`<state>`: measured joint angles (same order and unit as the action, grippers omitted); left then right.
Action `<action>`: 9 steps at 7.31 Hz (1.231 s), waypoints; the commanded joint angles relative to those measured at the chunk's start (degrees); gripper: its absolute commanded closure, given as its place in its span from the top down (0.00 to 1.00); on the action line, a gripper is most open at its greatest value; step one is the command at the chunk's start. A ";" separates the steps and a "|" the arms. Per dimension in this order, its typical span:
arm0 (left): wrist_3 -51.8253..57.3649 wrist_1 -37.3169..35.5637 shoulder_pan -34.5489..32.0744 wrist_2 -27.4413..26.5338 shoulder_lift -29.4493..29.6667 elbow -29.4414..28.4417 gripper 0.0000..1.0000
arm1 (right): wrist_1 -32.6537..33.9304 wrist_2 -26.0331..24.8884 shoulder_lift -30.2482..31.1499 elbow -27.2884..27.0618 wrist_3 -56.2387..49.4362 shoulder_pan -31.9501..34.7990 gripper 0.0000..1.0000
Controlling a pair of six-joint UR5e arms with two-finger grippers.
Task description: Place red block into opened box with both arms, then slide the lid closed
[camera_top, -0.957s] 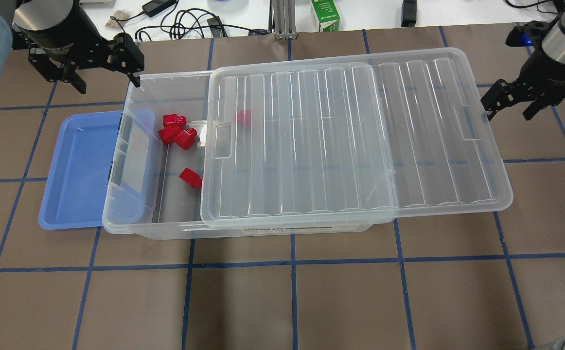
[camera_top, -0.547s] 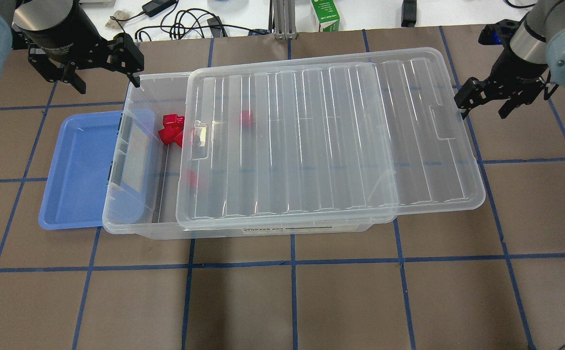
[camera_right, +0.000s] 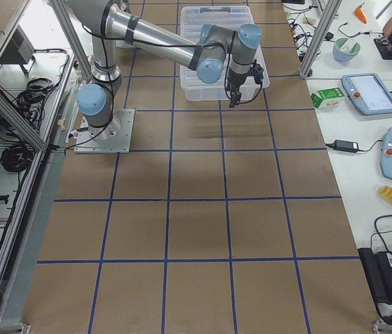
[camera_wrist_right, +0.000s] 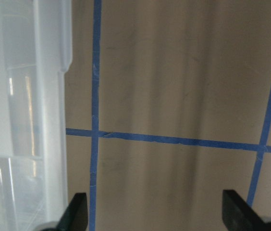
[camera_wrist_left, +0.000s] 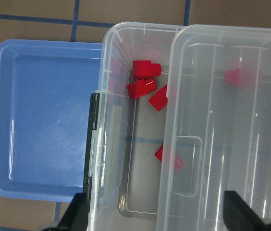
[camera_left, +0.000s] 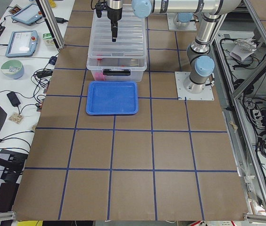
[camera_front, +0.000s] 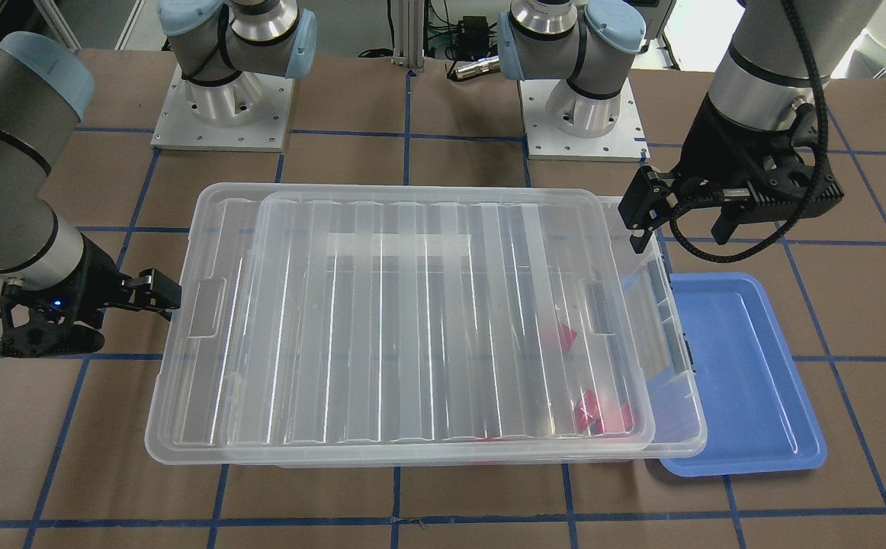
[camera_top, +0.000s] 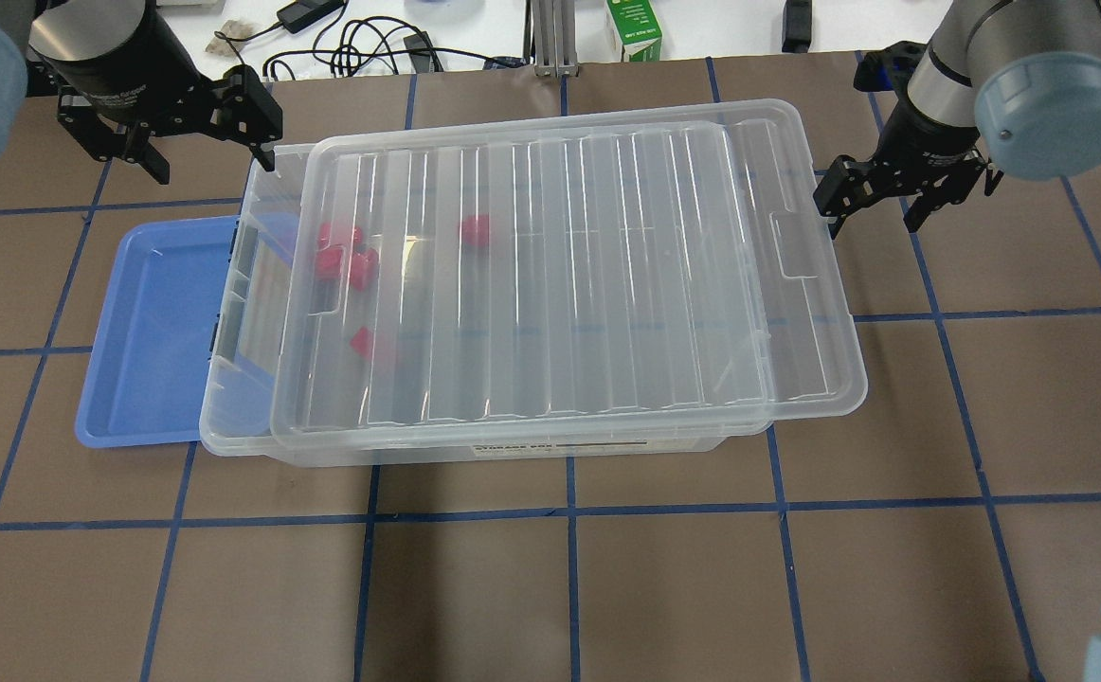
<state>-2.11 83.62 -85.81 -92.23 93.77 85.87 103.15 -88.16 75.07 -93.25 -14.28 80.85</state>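
Note:
The clear box (camera_top: 240,313) lies across the table with the ribbed lid (camera_top: 569,275) over most of it; a narrow strip at its left end is uncovered. Several red blocks (camera_top: 338,237) lie inside, blurred through the lid, and are sharper in the left wrist view (camera_wrist_left: 141,88). My left gripper (camera_top: 209,142) hangs open over the box's far left corner, holding nothing. My right gripper (camera_top: 873,210) is open, with one finger (camera_front: 157,293) against the lid's right short end (camera_wrist_right: 49,120).
A blue tray (camera_top: 153,332) lies against the box's left end. A green carton (camera_top: 634,28) and cables (camera_top: 361,47) sit beyond the far table edge. Brown table with a blue tape grid (camera_top: 569,511) stretches in front.
The lid has slid left over the box, covering the red blocks. My right gripper has moved left behind it. The left arm has stayed put.

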 commanded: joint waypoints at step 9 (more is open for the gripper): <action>0.00 0.06 -0.06 -0.06 0.01 0.09 1.00 | -2.75 0.18 13.67 2.02 4.50 5.79 1.00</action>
<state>-2.11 83.66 -85.86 -92.29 93.78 85.93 103.18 -88.07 84.34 -91.27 -11.40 85.13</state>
